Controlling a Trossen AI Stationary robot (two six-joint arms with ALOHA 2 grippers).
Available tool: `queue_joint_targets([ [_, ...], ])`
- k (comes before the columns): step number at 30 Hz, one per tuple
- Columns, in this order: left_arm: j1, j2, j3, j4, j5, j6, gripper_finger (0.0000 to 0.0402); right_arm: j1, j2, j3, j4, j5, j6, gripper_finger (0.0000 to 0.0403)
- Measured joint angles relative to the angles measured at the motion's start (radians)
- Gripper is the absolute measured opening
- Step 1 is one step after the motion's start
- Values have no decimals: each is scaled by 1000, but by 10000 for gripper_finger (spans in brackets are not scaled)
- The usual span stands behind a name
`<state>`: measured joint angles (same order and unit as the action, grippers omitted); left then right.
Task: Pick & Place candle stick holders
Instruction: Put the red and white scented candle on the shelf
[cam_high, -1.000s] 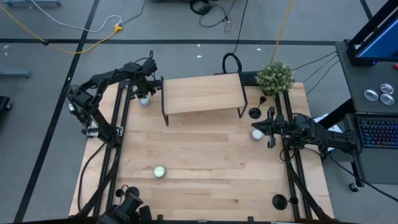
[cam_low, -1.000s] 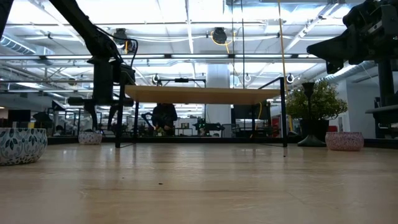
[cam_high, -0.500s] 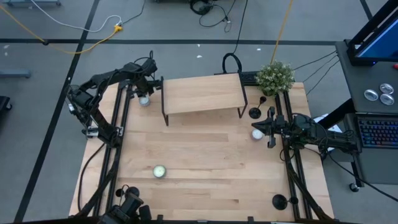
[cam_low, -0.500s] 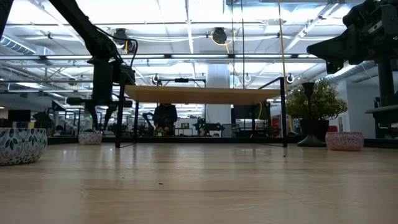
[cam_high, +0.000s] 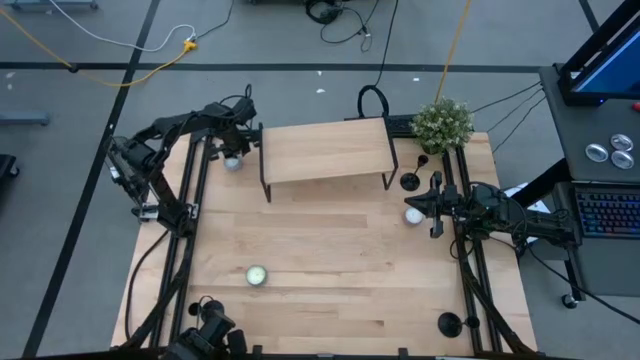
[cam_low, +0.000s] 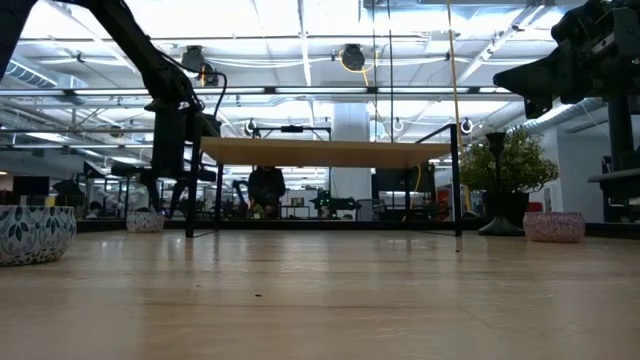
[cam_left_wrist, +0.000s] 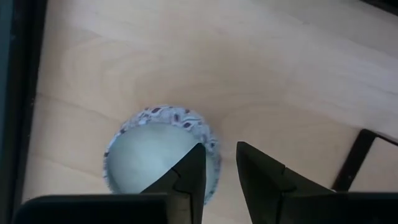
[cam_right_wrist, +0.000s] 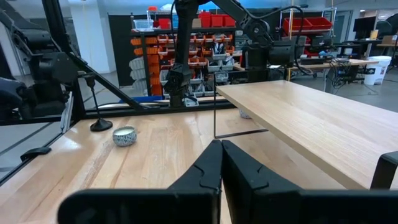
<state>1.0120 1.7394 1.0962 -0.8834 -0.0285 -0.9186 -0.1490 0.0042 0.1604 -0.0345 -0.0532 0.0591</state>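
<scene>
The candle stick holders are all standing untouched on my worktop (cam_high: 330, 250): one black holder (cam_high: 410, 181) sits upright just past the right leg of the raised wooden shelf (cam_high: 325, 150), near the potted plant (cam_high: 442, 122). A second holder (cam_high: 449, 323) stands well apart from it at the near right corner. Neither arm has one in hand. My left gripper (cam_high: 238, 148) hangs at the far left corner, just off the shelf's left end, pointing down over a small round cup with a patterned rim (cam_left_wrist: 158, 149). That cup looks like a tealight holder. The left fingers (cam_left_wrist: 186, 177) are a narrow gap apart. One fingertip overlaps the cup's rim in the wrist view and the other lies outside it, but from table height the tips look to sit a little above the cup. So I judge nothing is gripped. The gap suits that cup's thin wall; this arm is lowering and closing its fingers about it. My right gripper (cam_high: 432, 205) waits at the right side, fingers pressed together and empty, just beside a white tealight (cam_high: 414, 214). It is also near the first holder, so I reckon it is the better arm for that one.
</scene>
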Motion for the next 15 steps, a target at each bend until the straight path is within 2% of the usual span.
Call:
queue_joint_targets([
  [15,1,-2,0,21,-21,17,92,0,0,0,0,0,0,0],
])
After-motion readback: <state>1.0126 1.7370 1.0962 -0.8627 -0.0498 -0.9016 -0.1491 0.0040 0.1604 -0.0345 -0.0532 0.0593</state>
